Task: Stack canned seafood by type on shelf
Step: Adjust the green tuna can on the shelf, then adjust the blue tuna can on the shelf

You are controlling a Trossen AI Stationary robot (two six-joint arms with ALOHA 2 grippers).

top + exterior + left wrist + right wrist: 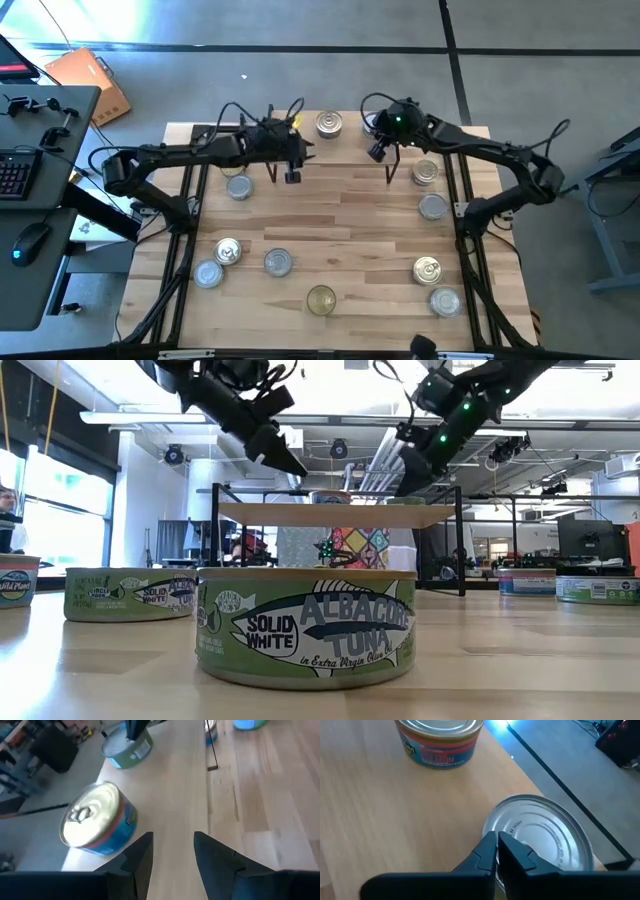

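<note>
The shelf (pixel 330 513) carries perhaps two tins; about ten tins (pixel 277 262) lie scattered on the worktop (pixel 350 220) around it. The right gripper (pixel 497 851), pinched shut and empty, hovers over a silver tin (pixel 545 837); the left gripper (pixel 172 851) hangs half-open beside a blue-labelled tin (pixel 97 817). Only the low view shows the albacore tuna tin's (pixel 305 625) label.

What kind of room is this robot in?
Probably a robotics lab or workshop. Beside the wooden table stands a desk with a keyboard and mouse, and behind the tuna tin are monitors and an open ceiling.
</note>
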